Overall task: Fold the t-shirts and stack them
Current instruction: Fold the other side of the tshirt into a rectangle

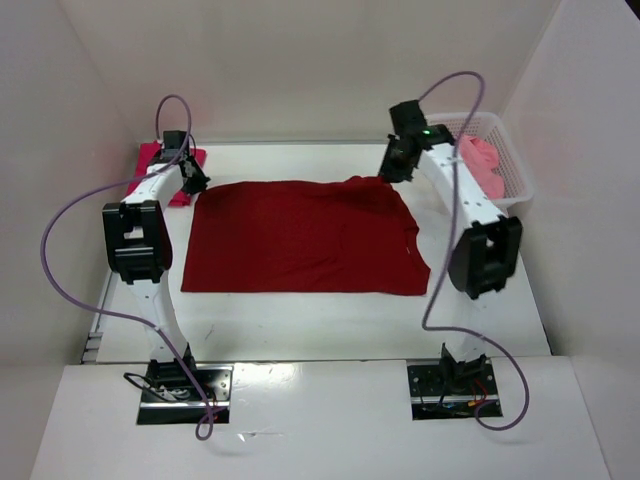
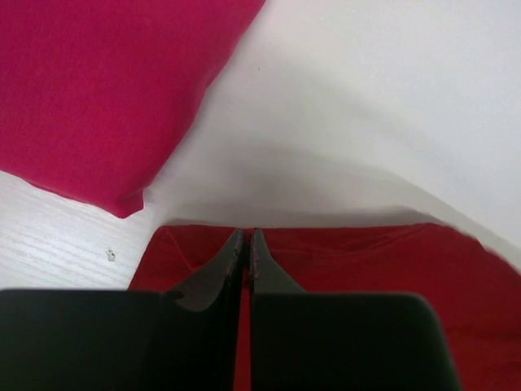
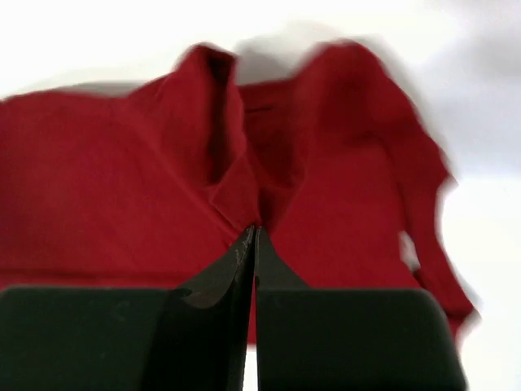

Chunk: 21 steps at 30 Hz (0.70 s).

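Both ends gripped! My left fingers are pinched tight on the far-left edge of the dark red cloth t-shirt. My right fingers are pressed together on its far-right corner, with the cloth bunched into the tips. The shirt lies spread across the middle of the white desk, between my two arms.

For a clean fold, I reckon both corners should lift level and travel toward the near hem together, with the slack even so no crease sets crooked.

The top view gives me the whole spread, plus the light pink t-shirt sitting in the white plastic mesh basket at far right. My left wrist view adds the strip of bare desk between my corner and the bright crimson-pink folded t-shirt. My right wrist view, though blurred, shows wrinkles running into my grip.
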{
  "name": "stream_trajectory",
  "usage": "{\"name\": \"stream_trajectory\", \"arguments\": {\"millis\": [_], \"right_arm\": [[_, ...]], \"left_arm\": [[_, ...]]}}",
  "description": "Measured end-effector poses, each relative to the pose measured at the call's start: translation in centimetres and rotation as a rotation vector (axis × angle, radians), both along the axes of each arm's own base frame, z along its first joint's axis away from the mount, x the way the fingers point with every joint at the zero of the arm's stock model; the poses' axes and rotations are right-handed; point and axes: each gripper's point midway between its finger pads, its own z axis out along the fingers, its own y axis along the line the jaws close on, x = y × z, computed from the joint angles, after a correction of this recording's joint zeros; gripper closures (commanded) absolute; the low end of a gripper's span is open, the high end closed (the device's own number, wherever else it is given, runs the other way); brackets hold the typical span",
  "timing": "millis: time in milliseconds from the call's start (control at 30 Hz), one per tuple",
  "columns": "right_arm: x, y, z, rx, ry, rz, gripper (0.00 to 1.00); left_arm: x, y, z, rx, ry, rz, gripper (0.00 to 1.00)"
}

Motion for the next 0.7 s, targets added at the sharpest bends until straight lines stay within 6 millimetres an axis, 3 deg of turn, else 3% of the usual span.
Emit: {"name": "stream_trajectory", "arguments": {"millis": [33, 67, 133, 200, 333, 500, 533, 700], "right_arm": [[-1.5, -1.0, 0.7, 0.010, 0.003, -0.009, 0.95], [-1.6, -2.1, 1.9, 0.019, -0.028, -0.027, 0.95], [0.9, -3.5, 4.6, 0.055, -0.165, -0.048, 0.95], [3.0, -4.9, 5.6, 0.080, -0.248, -0.065, 0.95], [4.2, -6.3, 2.3, 0.091, -0.239, -0.058, 0.95], [2.5, -5.4, -3.3, 0.105, -0.125, -0.013, 0.92], [2.1, -5.1, -3.9, 0.108, -0.108, -0.004, 0.86], [0.9, -2.1, -5.3, 0.119, -0.087, 0.065, 0.77]], "left_arm": [[0.0, 0.0, 0.1, 0.000, -0.001, 0.000, 1.00], [0.1, 0.0, 0.2, 0.000, -0.003, 0.000, 1.00], [0.3, 0.0, 0.6, 0.001, -0.010, 0.000, 1.00], [0.5, 0.1, 0.8, 0.006, -0.017, 0.001, 1.00], [0.4, 0.2, 0.7, 0.010, -0.013, 0.004, 1.00], [0.0, 0.3, 0.0, 0.013, 0.000, 0.008, 1.00], [-0.2, 0.2, -0.3, 0.012, 0.010, 0.008, 1.00], [-1.0, 0.2, -1.3, 0.009, 0.035, 0.007, 1.00]]}}
